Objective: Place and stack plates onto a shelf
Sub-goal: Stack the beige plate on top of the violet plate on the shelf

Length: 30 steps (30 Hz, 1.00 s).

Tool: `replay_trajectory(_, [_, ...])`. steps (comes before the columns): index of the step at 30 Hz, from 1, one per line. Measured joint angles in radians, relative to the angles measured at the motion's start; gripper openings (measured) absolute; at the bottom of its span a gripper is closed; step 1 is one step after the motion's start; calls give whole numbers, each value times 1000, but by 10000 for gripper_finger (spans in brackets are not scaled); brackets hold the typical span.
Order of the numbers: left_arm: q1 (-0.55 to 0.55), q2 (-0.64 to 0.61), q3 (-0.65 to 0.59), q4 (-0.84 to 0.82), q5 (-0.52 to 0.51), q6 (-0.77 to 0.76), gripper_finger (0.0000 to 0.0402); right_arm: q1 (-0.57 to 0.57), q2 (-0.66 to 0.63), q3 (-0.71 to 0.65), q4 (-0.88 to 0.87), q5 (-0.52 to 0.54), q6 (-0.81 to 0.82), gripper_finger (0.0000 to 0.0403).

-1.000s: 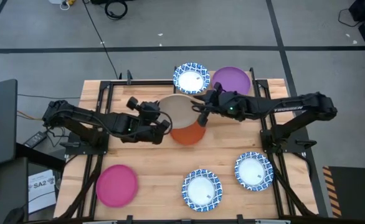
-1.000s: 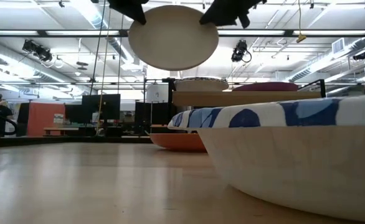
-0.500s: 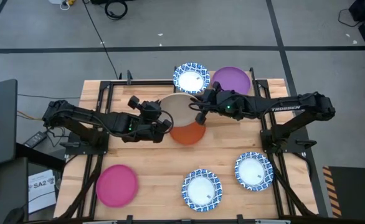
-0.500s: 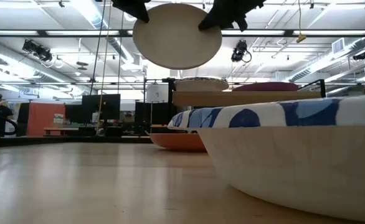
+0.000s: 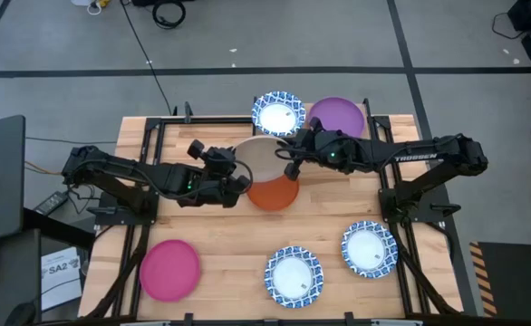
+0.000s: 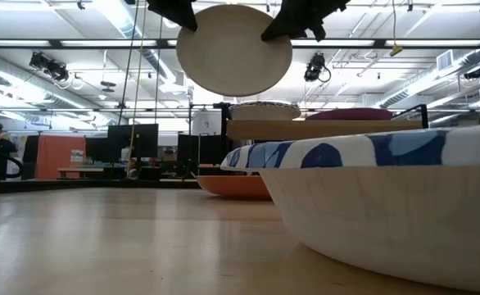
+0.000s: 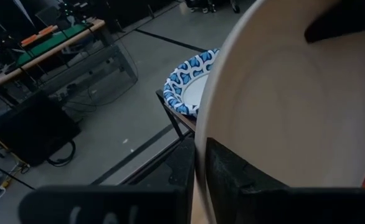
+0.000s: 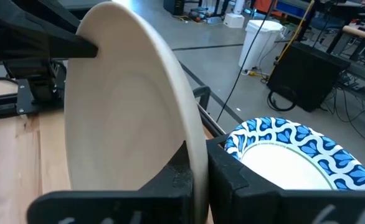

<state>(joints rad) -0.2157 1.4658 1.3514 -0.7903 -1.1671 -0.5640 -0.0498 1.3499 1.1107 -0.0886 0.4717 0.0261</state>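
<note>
held plate: beige plate (image 5: 262, 159) is hanging in the air between both arms, above the orange plate (image 5: 274, 194) on the worktop (image 5: 220, 254)
left jaws: left gripper (image 5: 240, 182) is pinching the plate's rim on its own side; left wrist view is showing the rim (image 7: 202, 134) running between narrow jaws
right jaws: right gripper (image 5: 293, 159) is clamping the opposite rim, jaws narrow on the plate edge (image 8: 194, 162)
key relation: shelf (image 6: 322, 129) is lying beyond the plate on the worktop's far side; the right arm is sitting nearer to it than the left
shelf load: blue-rimmed plate (image 5: 278, 113) and purple plate (image 5: 336, 116) are sitting side by side on it, so no bare spot is showing
plate attitude: low view is showing the plate's underside (image 6: 234, 51), tipped rather than level, well above shelf height
room: open air between plate and shelf; nearest landing looks like the blue-rimmed plate, just past the beige plate's far edge
next, as a judgement: one arm probably has to release before the other carries it over; levelling is needed before stacking
risk: a two-sided pinch on a thin rim may slip or twist if the arms are pulling unevenly
others: pink plate (image 5: 169, 269) and two more blue-rimmed plates (image 5: 294, 276) are waiting on the near worktop
</note>
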Motion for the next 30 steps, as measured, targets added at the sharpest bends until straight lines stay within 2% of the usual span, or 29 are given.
replay_trajectory(9, [2,0,0,24,6,1,47,-32,-10,-1,0,-17,19,26])
replay_trajectory(13, [12,0,0,24,23,1,66,-48,-24,-1,-8,-19,20,26])
replay_trajectory(22, [66,0,0,22,151,1,138,-86,-69,-1,-50,-15,27,25])
replay_trajectory(30, [80,0,0,21,280,1,153,-176,-173,0,-92,-12,38,25])
